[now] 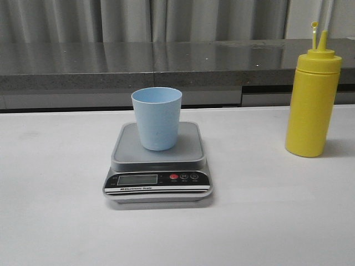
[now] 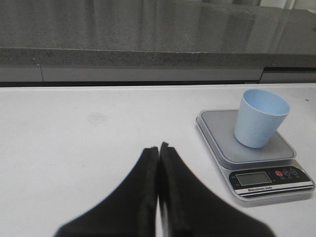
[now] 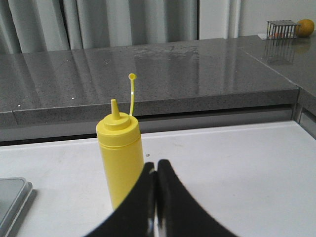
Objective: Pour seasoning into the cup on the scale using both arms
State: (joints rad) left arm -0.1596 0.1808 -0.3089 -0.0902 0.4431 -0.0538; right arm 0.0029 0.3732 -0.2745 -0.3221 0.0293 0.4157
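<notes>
On white surface (image 1: 55, 221): cup (image 1: 157, 118) upright on scale (image 1: 158, 160), seasoning bottle (image 1: 312, 102) well apart to robot's right, nozzle uncapped.
Left claw (image 2: 158, 148) & right claw (image 3: 156, 165) both closed, empty. Bottle prob. light, soft, slick plastic; grip mid-body, gently, else squirts early.

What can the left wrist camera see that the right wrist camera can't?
Only the left wrist view shows the blue cup standing on the scale, the scale's display, and the left gripper, shut. Only the right wrist view shows the yellow bottle with its cap off the nozzle, the right gripper, shut, and a small wire basket far back on the counter. Both show the white table, the grey counter and the scale, though the right wrist view catches only its corner.
</notes>
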